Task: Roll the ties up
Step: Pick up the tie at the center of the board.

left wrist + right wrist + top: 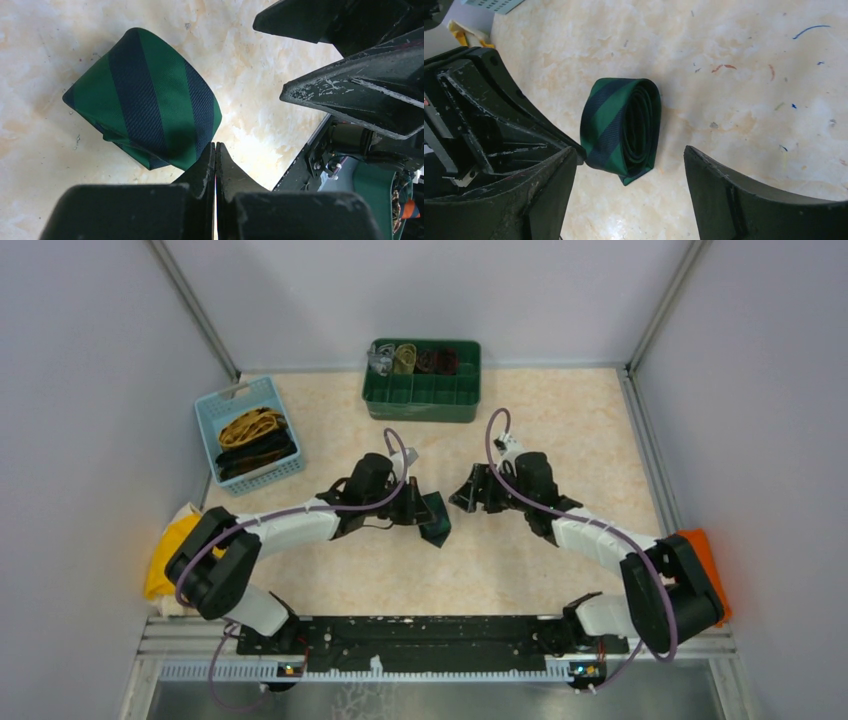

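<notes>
Grn tray (pixel 421 406): rolled ties (pixel 418 359); basket (pixel 206 426): loose ties (pixel 255 441).

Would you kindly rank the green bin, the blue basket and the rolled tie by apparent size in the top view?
1. Green bin, only slightly larger.
2. Blue basket.
3. Rolled tie, clearly smallest.

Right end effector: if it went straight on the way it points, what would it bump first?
The right end effector would probably hit the rolled green tie first. The tie lies straight ahead of the open jaws, though depth is unclear.
</notes>
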